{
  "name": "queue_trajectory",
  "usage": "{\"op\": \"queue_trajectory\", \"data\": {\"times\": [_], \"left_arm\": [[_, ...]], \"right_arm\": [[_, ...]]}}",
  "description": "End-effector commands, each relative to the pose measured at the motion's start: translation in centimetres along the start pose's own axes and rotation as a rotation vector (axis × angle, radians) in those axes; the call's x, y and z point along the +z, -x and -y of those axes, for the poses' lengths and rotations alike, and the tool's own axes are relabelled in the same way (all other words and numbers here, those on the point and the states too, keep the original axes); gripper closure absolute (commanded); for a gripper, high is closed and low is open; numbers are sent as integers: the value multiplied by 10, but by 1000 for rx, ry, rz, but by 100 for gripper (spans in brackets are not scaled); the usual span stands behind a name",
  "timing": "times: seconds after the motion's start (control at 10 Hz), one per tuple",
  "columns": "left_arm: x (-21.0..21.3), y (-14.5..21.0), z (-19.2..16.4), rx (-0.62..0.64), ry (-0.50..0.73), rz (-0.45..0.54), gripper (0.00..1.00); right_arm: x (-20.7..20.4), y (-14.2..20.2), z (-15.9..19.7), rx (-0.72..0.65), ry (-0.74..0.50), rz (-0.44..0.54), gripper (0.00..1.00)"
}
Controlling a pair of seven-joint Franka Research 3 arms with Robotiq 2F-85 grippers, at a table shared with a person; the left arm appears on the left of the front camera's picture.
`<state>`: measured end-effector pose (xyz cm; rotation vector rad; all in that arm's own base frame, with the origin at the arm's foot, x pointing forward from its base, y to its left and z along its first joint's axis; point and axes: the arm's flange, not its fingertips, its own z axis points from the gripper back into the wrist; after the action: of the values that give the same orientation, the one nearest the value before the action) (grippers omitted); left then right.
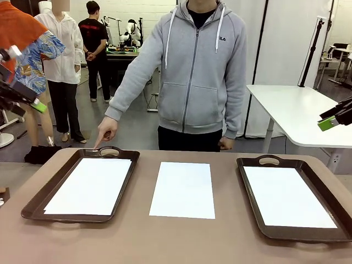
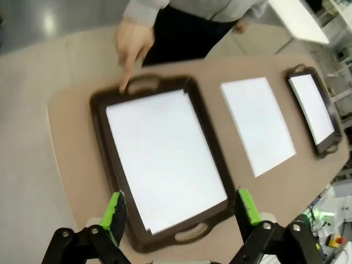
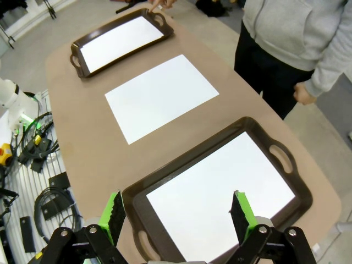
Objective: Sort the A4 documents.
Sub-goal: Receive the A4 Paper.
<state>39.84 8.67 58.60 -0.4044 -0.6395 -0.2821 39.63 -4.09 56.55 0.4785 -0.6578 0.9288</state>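
Nearest us, both trays (image 1: 33,206) (image 1: 341,217) hold A4 documents (image 1: 91,186), one sheet (image 1: 183,190) lies between; left tool (image 2: 183,212) and right tool (image 3: 179,214) hang released.

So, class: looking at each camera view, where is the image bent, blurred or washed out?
Front view: even light, the sheets blank bright white. Left wrist view: wide-angle lens bows the table edge; the person's pointing hand is soft. Right wrist view: the near tray looms large, its rim bowed.
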Motion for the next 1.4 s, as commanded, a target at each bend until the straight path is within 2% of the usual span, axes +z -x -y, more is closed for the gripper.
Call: {"op": "queue_trajectory", "data": {"times": [0.0, 0.1, 0.5, 0.8, 1.3], "left_arm": [[-2, 12, 12, -181, 124, 146, 0], [-4, 8, 17, -239, 187, 148, 0], [-32, -6, 28, -284, 280, 31, 0], [-27, -3, 35, -353, 273, 4, 0], [-32, -2, 32, -319, 273, -14, 0]], "right_arm": [[0, 0, -1, -2, -4, 4, 0], [0, 0, -1, -2, -4, 4, 0], [0, 0, -1, -2, -4, 4, 0], [0, 0, -1, -2, -4, 4, 0], [0, 0, -1, -2, -4, 4, 0]]}}
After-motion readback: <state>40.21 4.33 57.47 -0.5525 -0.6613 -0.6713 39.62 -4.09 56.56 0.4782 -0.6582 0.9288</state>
